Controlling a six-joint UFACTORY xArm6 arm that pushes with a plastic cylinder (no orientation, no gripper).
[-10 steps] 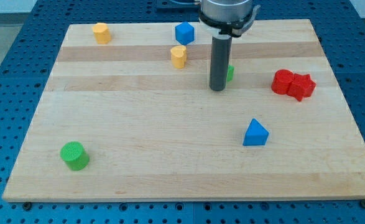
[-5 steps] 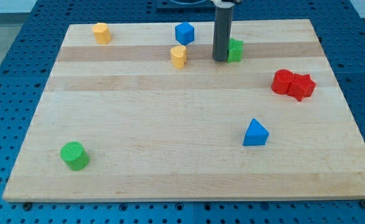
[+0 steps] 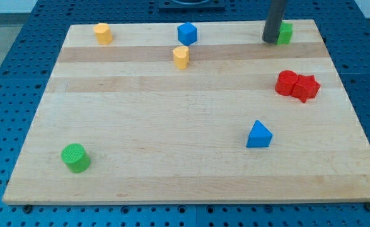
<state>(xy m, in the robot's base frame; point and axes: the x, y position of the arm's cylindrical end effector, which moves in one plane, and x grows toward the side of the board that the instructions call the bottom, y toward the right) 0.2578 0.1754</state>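
Note:
My tip rests near the top right of the wooden board, pressed against the left side of a small green block. Below them, at the right, two red blocks lie touching each other. A blue cube and a yellow heart-shaped block sit at top centre, well to the left of my tip.
A yellow many-sided block stands at the top left. A blue triangular block lies lower right of centre. A green cylinder sits at the bottom left. Blue pegboard surrounds the board.
My tip has travelled up and to the right, and the small green block has moved with it from the board's upper middle to the top right corner area.

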